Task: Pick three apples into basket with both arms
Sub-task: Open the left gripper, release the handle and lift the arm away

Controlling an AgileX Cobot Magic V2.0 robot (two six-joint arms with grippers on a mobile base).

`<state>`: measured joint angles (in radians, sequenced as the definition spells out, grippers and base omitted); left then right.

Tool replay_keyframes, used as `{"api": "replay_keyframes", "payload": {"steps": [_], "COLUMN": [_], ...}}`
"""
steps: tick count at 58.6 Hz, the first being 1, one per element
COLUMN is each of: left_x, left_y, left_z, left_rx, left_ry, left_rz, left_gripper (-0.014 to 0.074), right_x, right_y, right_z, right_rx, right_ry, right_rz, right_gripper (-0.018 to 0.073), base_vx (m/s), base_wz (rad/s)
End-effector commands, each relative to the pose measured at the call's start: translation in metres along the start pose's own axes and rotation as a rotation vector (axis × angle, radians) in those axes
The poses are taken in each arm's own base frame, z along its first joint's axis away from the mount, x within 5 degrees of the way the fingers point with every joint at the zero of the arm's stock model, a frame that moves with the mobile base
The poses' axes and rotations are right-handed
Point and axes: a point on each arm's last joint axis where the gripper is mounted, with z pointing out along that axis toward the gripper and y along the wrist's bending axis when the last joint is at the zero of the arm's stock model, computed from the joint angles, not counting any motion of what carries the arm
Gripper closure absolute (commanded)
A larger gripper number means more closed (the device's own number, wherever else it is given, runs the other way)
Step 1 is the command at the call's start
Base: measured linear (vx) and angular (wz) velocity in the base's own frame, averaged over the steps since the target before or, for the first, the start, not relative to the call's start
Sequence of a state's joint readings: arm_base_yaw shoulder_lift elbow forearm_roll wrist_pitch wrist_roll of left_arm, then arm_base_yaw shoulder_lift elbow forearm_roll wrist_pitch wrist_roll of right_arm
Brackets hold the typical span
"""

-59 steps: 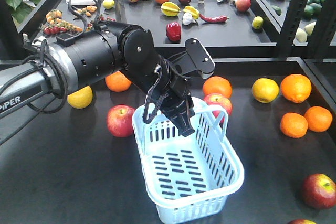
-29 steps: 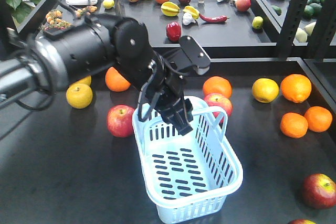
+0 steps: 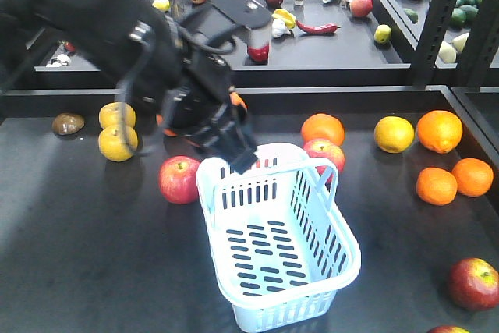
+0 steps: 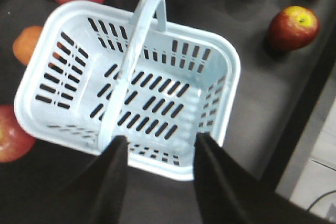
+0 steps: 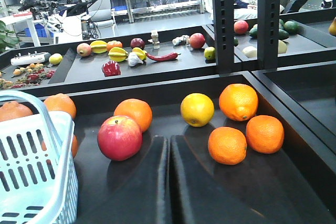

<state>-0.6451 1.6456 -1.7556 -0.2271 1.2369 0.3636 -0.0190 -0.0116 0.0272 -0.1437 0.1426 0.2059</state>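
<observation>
The pale-blue basket (image 3: 312, 274) stands empty on the black table, with one handle up; it also shows in the left wrist view (image 4: 220, 72) and at the left edge of the right wrist view (image 5: 31, 166). My left gripper (image 3: 236, 154), blurred, hangs open and empty over the basket's far-left rim; its fingers (image 4: 116, 156) frame the rim from above. One apple (image 3: 179, 179) lies left of the basket, one (image 3: 323, 152) just behind it, one (image 3: 473, 282) at the far right. My right gripper (image 5: 169, 142) is shut and empty, low over the table, with an apple (image 5: 119, 137) just ahead on its left.
Oranges (image 3: 439, 130) and yellow fruits (image 3: 394, 133) lie right of the basket, more (image 3: 117, 143) to the left. A raised back tray (image 3: 312, 56) holds mixed produce. A black post (image 3: 440, 21) stands at the right. A fourth apple (image 3: 448, 329) peeks in at the bottom edge.
My left arm has swung up and to the left, drawing its gripper from inside the basket back to its far-left rim. The basket has stayed about where it was.
</observation>
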Motion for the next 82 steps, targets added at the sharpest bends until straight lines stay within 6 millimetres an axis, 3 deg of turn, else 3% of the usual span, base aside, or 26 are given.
{"api": "replay_keyframes", "payload": {"steps": [1,11,25,48,60,82], "left_x": [0.003,0.023,0.077,0.201,0.257,0.263], "left_y": [-0.012,-0.023,-0.042,-0.059,-0.063,-0.062], "left_z": [-0.04,-0.047,-0.03,0.013,0.041,0.046], "left_rx": [-0.003,0.025,0.098,-0.009,-0.06,-0.073], "left_ry": [-0.088,-0.07,-0.102,-0.33,-0.323,-0.37], "left_rz": [-0.008,-0.034,-0.126,-0.31,-0.373,-0.441], "left_gripper": [0.0434,0.0606,0.0604,0.0604,0.0604,0.0603], "right_x": [-0.003,-0.003,-0.003,-0.003,-0.003,-0.003], "right_y": [0.001,0.001,0.001,0.001,0.001,0.001], "right_z": [0.0,0.0,0.0,0.0,0.0,0.0], "right_rx": [-0.01,-0.01,-0.01,-0.01,-0.01,-0.01], "right_ry": [-0.071,-0.071,-0.071,-0.071,-0.071,-0.071], "right_rz": [-0.009,-0.009,-0.009,-0.009,-0.009,-0.009], "right_gripper": [0.0564,0.0564,0.0564,0.0564,0.0564,0.0564], "base_vx": [0.0,0.0,0.0,0.0,0.0,0.0], "base_wz": [0.0,0.0,0.0,0.0,0.0,0.0]}}
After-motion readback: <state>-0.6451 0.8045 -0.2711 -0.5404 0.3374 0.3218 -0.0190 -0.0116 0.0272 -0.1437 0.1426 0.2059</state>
